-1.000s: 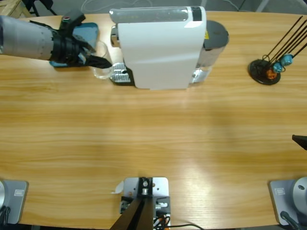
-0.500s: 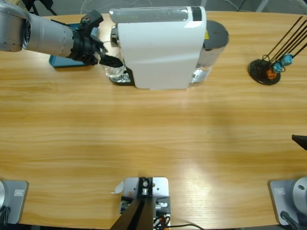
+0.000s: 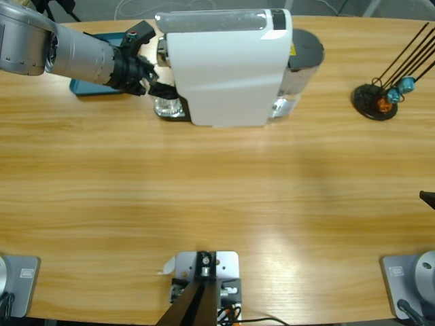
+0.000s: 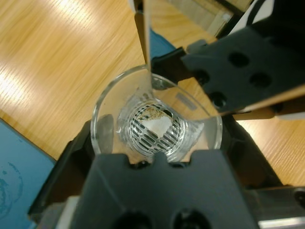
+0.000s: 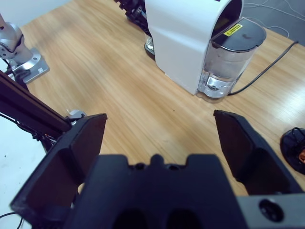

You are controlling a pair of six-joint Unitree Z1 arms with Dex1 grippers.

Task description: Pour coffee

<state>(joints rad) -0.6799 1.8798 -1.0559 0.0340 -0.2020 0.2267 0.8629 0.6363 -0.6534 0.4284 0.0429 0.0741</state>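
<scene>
A clear glass (image 3: 166,105) stands on the drip tray at the left end of the white coffee machine (image 3: 228,68). My left gripper (image 3: 158,87) reaches in from the upper left and is open around it. In the left wrist view I look down into the glass (image 4: 107,124), between both jaws of my left gripper (image 4: 157,143), with the metal grate showing through its bottom and a black block with holes just above the rim. The coffee is out of view. My right gripper (image 5: 157,119) is open and holds nothing, well off from the machine (image 5: 186,38).
A blue tray (image 3: 102,86) lies on the table under the left forearm. A black pod stand (image 3: 376,100) with blue and orange pods sits at the far right. The machine's water tank (image 3: 306,54) is at its right end, with a cable (image 5: 267,62) trailing from it.
The left gripper has carried the glass to the right, from beside the blue tray onto the drip tray under the machine's spout. The right arm has barely moved.
</scene>
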